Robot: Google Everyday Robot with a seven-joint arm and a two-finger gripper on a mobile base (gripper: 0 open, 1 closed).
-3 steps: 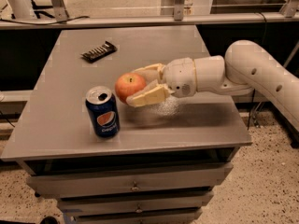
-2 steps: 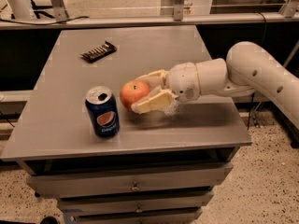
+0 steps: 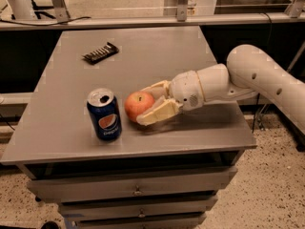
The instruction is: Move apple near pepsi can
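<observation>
In the camera view, my gripper [image 3: 145,106] lay low over the front part of the flat grey table [image 3: 157,56]. My two cream-coloured fingers [image 3: 159,113] were opening around the round orange-red apple [image 3: 137,104], one across its far side and one along its near side. The apple sat just beside the dark blue Pepsi can with the silver top [image 3: 104,114], on the side toward my arm, with a thin gap between them. I could not tell whether the apple rested on the table or hung just above it.

I judged the apple to be firm, fairly heavy for its size and smooth-skinned, so it could roll or slip. Holding it across its widest part seemed right, with only enough squeeze not to bruise it. The can stood upright and looked light enough to tip if nudged.

The can's top showed a dark opening, but I could not see what was inside. The grey drawers under the table [image 3: 138,191] were shut, their contents hidden. A flat dark snack bar wrapper [image 3: 100,53] lay well apart at the far side of the table.
</observation>
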